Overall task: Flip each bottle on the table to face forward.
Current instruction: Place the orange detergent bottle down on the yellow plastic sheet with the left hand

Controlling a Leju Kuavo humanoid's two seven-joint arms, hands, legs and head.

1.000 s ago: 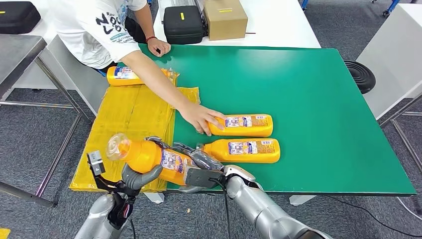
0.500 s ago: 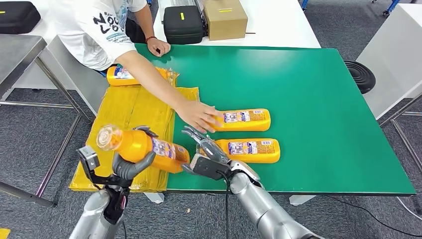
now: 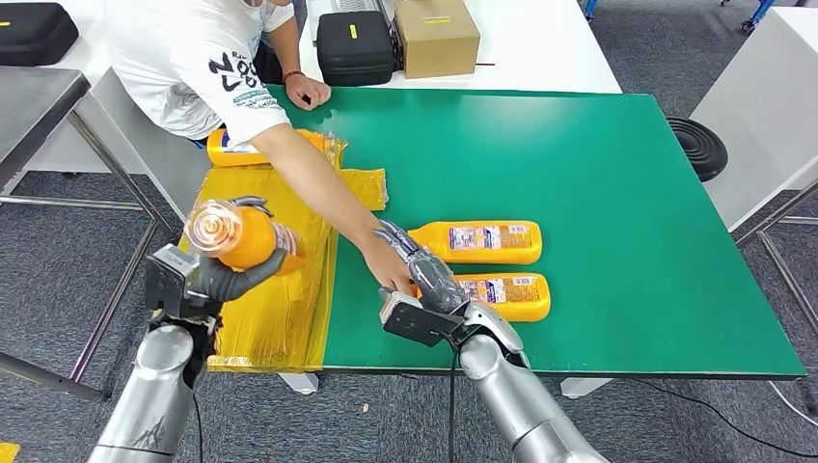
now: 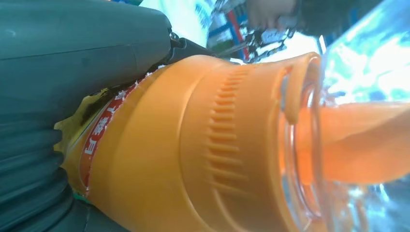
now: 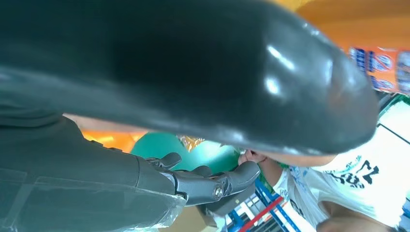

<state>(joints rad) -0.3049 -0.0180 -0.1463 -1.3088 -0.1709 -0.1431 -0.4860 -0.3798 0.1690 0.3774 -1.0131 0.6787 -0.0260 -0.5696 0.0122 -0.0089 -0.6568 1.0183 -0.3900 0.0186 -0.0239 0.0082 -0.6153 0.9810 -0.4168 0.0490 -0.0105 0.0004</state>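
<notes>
My left hand (image 3: 222, 280) grips an orange bottle (image 3: 253, 241) and holds it in the air over the yellow sheet (image 3: 265, 318), clear cap toward me. Up close, the bottle (image 4: 193, 145) lies against my thumb (image 4: 72, 53). My right hand (image 3: 425, 275) stretches open over the cap end of the near orange bottle (image 3: 509, 295) on the green table (image 3: 598, 174), holding nothing; its fingers (image 5: 208, 183) are apart. A second orange bottle (image 3: 482, 241) lies just behind, label up. A person's hand (image 3: 389, 272) sits beside my right hand at the near bottle's cap end.
The person leans in from the back left, arm crossing the yellow sheet. Another orange bottle (image 3: 222, 149) lies at the sheet's far end, partly behind that arm. A black case (image 3: 355, 43) and cardboard box (image 3: 436, 34) stand on the white table behind.
My left hand has carried its bottle up and to the left. My right hand has reached forward over the near bottle. The person's hand left the far bottle and came to the near one.
</notes>
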